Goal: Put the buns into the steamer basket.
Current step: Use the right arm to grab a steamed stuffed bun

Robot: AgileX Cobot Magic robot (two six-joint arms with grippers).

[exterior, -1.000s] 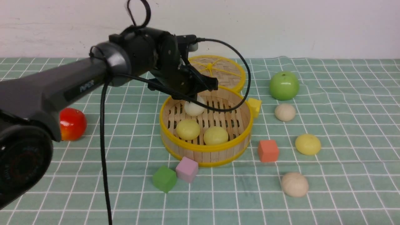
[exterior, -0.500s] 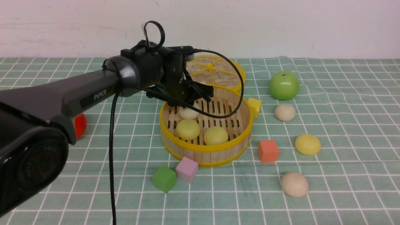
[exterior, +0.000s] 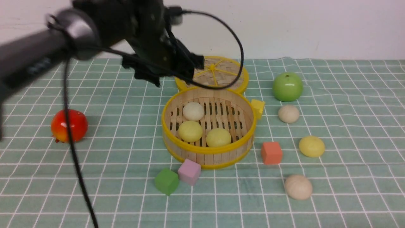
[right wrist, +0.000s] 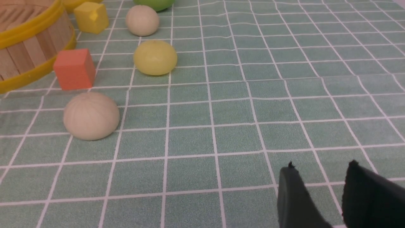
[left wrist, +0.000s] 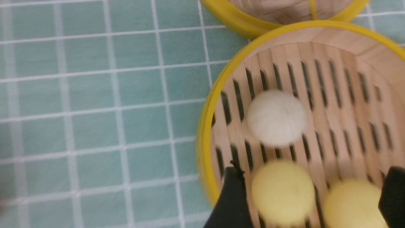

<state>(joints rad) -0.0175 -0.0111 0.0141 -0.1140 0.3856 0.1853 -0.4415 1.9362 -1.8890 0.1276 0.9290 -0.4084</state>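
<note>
The steamer basket (exterior: 207,151) stands mid-table and holds three buns: one off-white (exterior: 193,111) and two pale yellow (exterior: 190,131) (exterior: 218,137). My left gripper (exterior: 177,72) hangs open and empty above the basket's far-left rim. In the left wrist view the left gripper (left wrist: 313,177) is spread wide over the basket (left wrist: 205,139) and the off-white bun (left wrist: 276,117). Three buns lie on the cloth to the right: beige (exterior: 288,113), yellow (exterior: 311,146), beige (exterior: 298,186). My right gripper (right wrist: 321,166) is slightly open, empty, low over the cloth, well short of the near beige bun (right wrist: 91,116).
The woven lid (exterior: 221,72) lies behind the basket. A green apple (exterior: 287,86) is at the back right and a red fruit (exterior: 69,125) at the left. Cubes surround the basket: yellow (exterior: 258,107), orange (exterior: 271,152), pink (exterior: 189,171), green (exterior: 166,181).
My left gripper has let go of the off-white bun in the basket and has risen up and to the left, out of the basket. The bun stays on the slats.
</note>
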